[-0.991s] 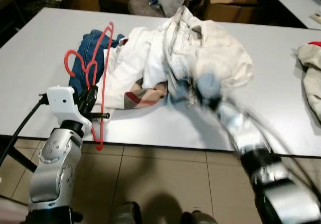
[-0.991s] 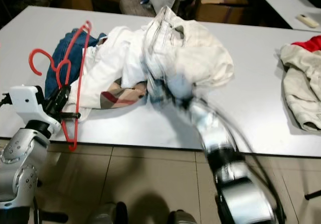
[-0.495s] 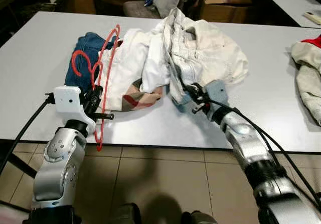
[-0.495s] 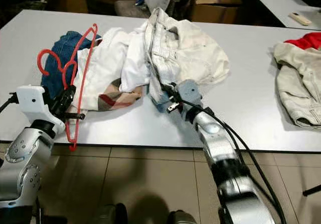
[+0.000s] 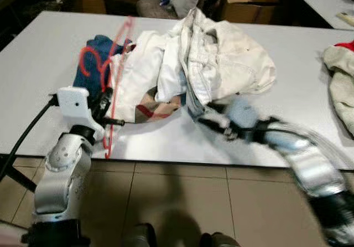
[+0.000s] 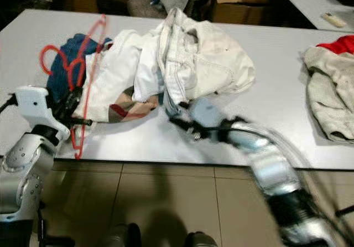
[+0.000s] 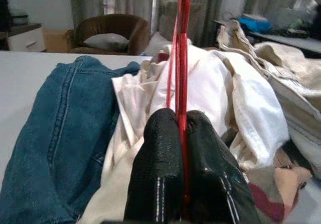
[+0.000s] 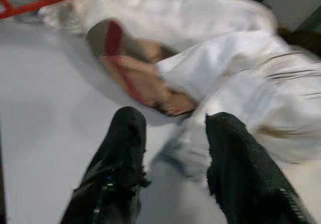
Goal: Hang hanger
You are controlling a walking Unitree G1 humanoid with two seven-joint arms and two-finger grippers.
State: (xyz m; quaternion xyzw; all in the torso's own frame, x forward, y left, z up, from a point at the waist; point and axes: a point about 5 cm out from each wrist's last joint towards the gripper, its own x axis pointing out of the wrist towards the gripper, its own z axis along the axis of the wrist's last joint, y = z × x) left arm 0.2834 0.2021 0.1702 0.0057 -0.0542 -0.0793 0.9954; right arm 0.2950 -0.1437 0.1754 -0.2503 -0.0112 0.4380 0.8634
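Now my left gripper pinches the red hanger.
Right gripper, fingers spread, sits just before the white clothes.

No text, label, brand, number or sign can be read in any of these views.
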